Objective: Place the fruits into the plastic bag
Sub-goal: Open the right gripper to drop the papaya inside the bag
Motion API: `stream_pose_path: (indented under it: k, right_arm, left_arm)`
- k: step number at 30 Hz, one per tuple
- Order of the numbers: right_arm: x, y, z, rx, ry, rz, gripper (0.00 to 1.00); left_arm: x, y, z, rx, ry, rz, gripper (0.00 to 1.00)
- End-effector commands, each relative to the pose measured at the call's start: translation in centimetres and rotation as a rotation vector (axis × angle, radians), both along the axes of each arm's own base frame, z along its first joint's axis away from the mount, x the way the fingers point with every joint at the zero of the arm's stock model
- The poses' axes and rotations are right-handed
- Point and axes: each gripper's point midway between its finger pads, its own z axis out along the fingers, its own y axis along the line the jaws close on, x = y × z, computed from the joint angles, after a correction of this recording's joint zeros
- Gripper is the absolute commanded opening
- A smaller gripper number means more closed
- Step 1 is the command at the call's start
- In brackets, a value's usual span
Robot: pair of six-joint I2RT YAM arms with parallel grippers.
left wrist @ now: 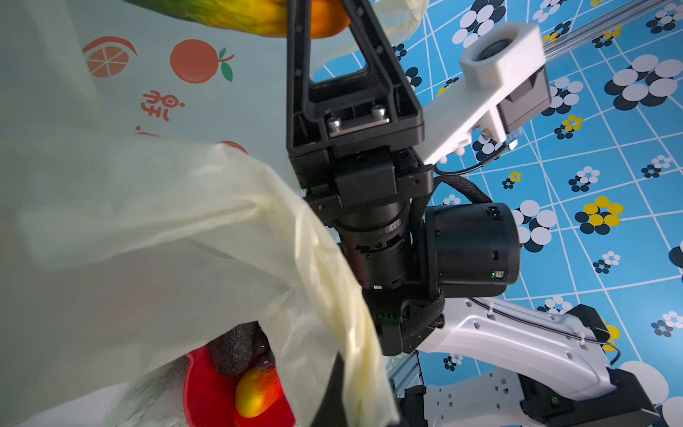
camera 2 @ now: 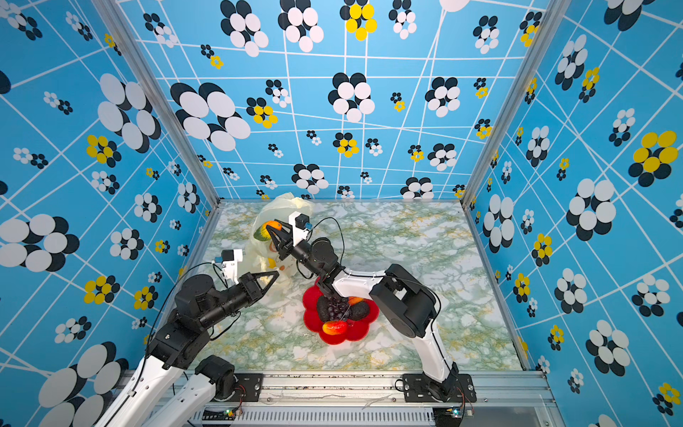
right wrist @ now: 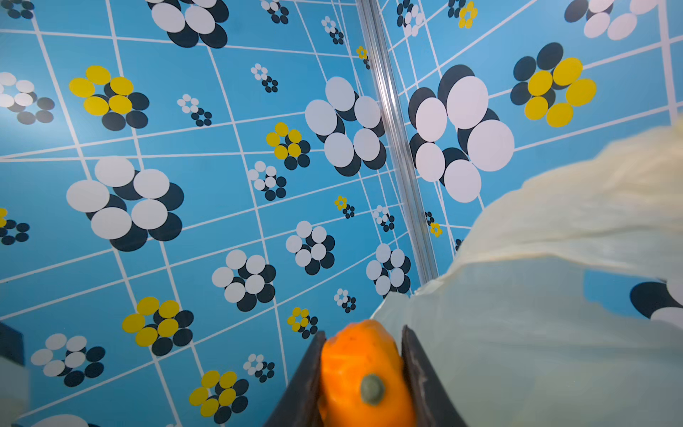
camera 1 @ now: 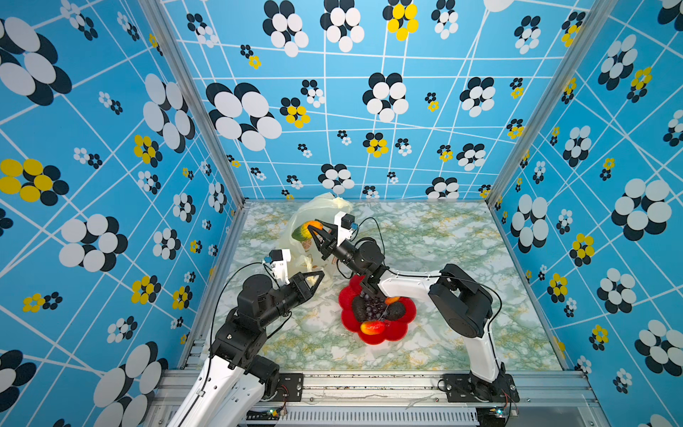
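Where the marbled table (camera 1: 443,240) meets the left wall (camera 1: 111,185) and back wall (camera 1: 369,111), in the upper left of its surface, the plastic bag (camera 1: 320,205) stands tall and crumpled. Its cream film is near both table edges, while the right half of the table lies bare.

The right gripper (camera 1: 313,228) reaches across the middle to the bag and is clamped on a mango (camera 1: 306,230). Both jaws press the fruit's orange end, and in the right wrist view the stem button faces that camera. In both top views the mango's long axis runs from lower left to upper right, with the green end toward the left wall and the orange end in the jaws. It overlaps the bag's left part, but I cannot tell whether it is past the rim.

The left gripper (camera 1: 320,275), jaws together, pinches the bag's near edge at the bag's lower right. In the left wrist view the film stretches away from it.

Below and right of the bag, near it but apart, a red plate (camera 1: 373,337) sits mid-table, partly under the right forearm. On it lie two avocados (camera 1: 357,309) with a grape bunch (camera 1: 374,308) between them. A second mango (camera 1: 373,326) lies at the lower rim, its long axis roughly left to right.
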Motion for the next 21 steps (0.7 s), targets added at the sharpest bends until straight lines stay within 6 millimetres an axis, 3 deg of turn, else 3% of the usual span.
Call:
stream_pose_path:
  k: [1, 6, 15, 21]
  right_arm:
    - [-1.2, -0.1, -0.7, -0.064, 0.075, 0.060, 0.00]
    - [-3.4, -0.5, -2.7, -0.191, 0.172, 0.148, 0.00]
    - [-7.7, -0.7, -4.6, -0.342, 0.328, 0.346, 0.00]
    - [-8.9, 0.6, -6.4, -0.430, 0.430, 0.418, 0.06]
  left_arm:
    - [-0.2, -0.3, 1.4, -0.015, -0.045, -0.021, 0.00]
    - [-0.3, -0.2, 2.2, -0.007, -0.059, -0.018, 0.00]
    - [-0.9, 0.3, 3.1, -0.011, -0.075, -0.002, 0.00]
    - [-1.0, 0.1, 3.0, -0.029, -0.071, -0.013, 0.00]
